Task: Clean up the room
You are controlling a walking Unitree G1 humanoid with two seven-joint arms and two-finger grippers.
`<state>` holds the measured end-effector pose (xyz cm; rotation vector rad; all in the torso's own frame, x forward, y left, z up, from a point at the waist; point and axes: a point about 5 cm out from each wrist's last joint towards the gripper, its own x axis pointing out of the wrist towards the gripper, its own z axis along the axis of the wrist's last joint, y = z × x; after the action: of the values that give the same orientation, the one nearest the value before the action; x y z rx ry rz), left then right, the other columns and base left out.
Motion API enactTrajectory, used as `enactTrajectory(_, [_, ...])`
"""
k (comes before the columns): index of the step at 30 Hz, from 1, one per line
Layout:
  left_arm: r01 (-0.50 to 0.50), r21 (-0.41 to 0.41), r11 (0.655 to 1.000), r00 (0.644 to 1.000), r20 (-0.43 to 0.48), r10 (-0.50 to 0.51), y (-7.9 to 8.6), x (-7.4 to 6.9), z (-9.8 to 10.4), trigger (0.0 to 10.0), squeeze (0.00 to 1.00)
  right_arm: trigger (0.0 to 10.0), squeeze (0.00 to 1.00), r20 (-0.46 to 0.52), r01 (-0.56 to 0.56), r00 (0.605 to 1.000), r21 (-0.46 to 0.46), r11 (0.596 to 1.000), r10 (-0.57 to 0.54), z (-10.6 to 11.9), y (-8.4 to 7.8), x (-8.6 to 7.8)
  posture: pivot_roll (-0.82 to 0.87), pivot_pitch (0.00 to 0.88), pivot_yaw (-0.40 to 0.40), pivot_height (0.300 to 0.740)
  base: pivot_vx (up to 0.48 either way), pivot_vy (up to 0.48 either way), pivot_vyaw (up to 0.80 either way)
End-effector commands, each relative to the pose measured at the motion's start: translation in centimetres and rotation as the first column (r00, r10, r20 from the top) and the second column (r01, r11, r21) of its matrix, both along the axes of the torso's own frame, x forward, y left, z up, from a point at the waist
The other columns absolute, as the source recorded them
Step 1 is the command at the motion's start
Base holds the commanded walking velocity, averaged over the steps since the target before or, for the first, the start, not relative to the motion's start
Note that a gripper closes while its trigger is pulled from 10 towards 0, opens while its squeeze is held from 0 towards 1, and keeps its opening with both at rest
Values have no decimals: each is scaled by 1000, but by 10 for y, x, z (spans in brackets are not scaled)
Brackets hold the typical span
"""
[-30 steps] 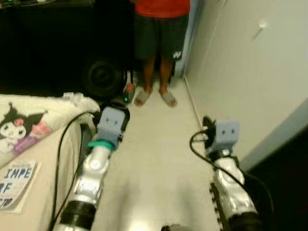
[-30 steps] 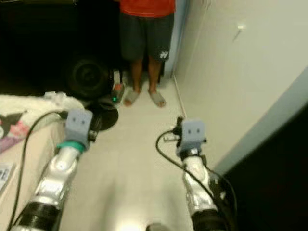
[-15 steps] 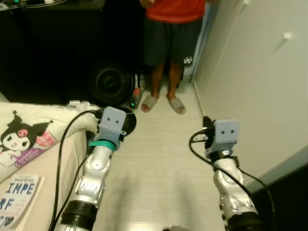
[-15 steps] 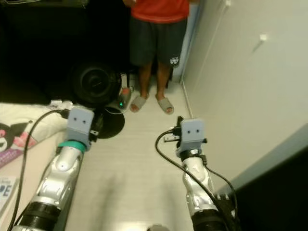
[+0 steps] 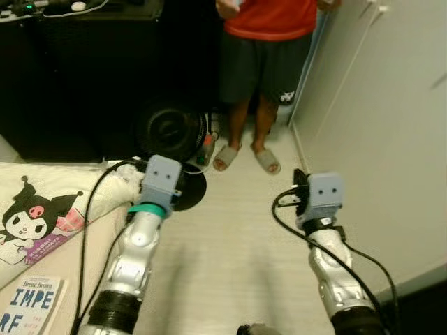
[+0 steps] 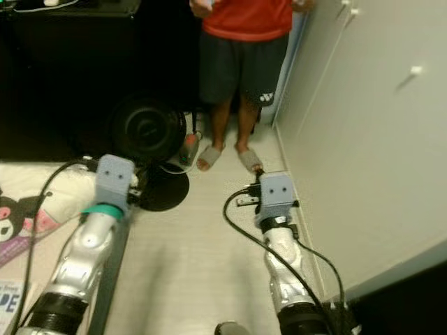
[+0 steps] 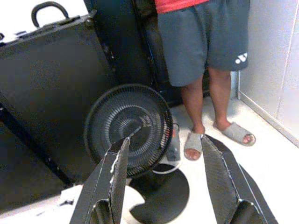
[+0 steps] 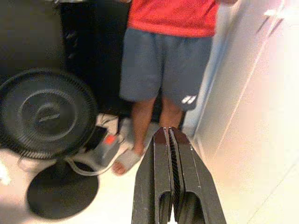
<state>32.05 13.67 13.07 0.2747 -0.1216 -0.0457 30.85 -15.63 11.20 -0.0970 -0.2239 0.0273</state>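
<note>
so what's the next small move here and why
Probably turn left toward the bed. Both grippers are empty, the left gripper open, the right gripper shut. A person and a black fan stand ahead, while a book lies on the bed, within likelier reach.

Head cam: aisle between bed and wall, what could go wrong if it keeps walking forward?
1. A person stands in the aisle ahead; collision is possible.
2. The black fan and its round base sit on the floor near the left gripper, whose fingers are open; it could be knocked over.
</note>
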Motion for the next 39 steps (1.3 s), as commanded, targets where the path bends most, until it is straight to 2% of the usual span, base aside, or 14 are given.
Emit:
enactTrajectory(1, [-13, 14, 1000, 1000, -26, 13, 5, -2, -6, 10000, 0, 10000, 0, -26, -8, 1000, -10, 1000, 8, -6, 4, -2, -85, 36, 39, 735, 0, 0, 0])
enactTrajectory(5, [-11, 11, 1000, 999, -42, 11, 5, -2, -9, 10000, 0, 10000, 0, -32, -10, 999, -17, 1000, 10, -8, 4, -3, -85, 37, 39, 735, 0, 0, 259])
enactTrajectory(10, [15, -68, 998, 985, -171, -27, 4, -9, -31, 10000, 0, 10000, 0, -44, -24, 999, -26, 999, 23, -11, 3, -5, -88, 38, 39, 735, 0, 0, 800])
enactTrajectory(15, [44, -94, 995, 975, -211, -63, 5, -17, -42, 10000, 0, 10000, 0, -67, -44, 997, -33, 998, 41, -18, 3, -9, -87, 37, 38, 735, 0, 0, 800])
enactTrajectory(18, [95, -49, 994, 964, -245, -104, 6, -28, -54, 10000, 0, 10000, 0, -139, -69, 988, -50, 996, 62, -38, 2, -20, -84, 36, 35, 735, 0, 0, 800])
enactTrajectory(19, [95, -49, 994, 964, -245, -104, 6, -28, -54, 10000, 0, 10000, 0, -139, -69, 988, -50, 996, 62, -38, 2, -20, -84, 36, 35, 735, 0, 0, 800])
enactTrajectory(21, [133, -5, 991, 950, -284, -129, 10, -40, -67, 10000, 0, 10000, 0, -210, -84, 975, -69, 994, 68, -58, 0, -34, -83, 38, 36, 735, 0, 0, 800])
enactTrajectory(22, [133, -5, 991, 950, -284, -129, 10, -40, -67, 10000, 0, 10000, 0, -210, -84, 975, -69, 994, 68, -58, 0, -34, -83, 38, 36, 735, 0, 0, 800])
enactTrajectory(25, [140, 34, 990, 927, -355, -119, 19, -56, -87, 10000, 0, 10000, 0, -304, -81, 951, -94, 992, 49, -85, -7, -56, -87, 41, 40, 735, 0, 0, 800])
enactTrajectory(30, [145, 56, 988, 910, -400, -111, 24, -66, -99, 10000, 0, 10000, 0, -343, -73, 939, -100, 992, 34, -96, -10, -65, -93, 44, 49, 735, 0, 0, 799])
enactTrajectory(39, [158, 69, 985, 912, -393, -118, 22, -63, -99, 10000, 0, 10000, 0, -342, -76, 939, -97, 992, 39, -97, -8, -64, -92, 44, 49, 735, 0, 0, 796])
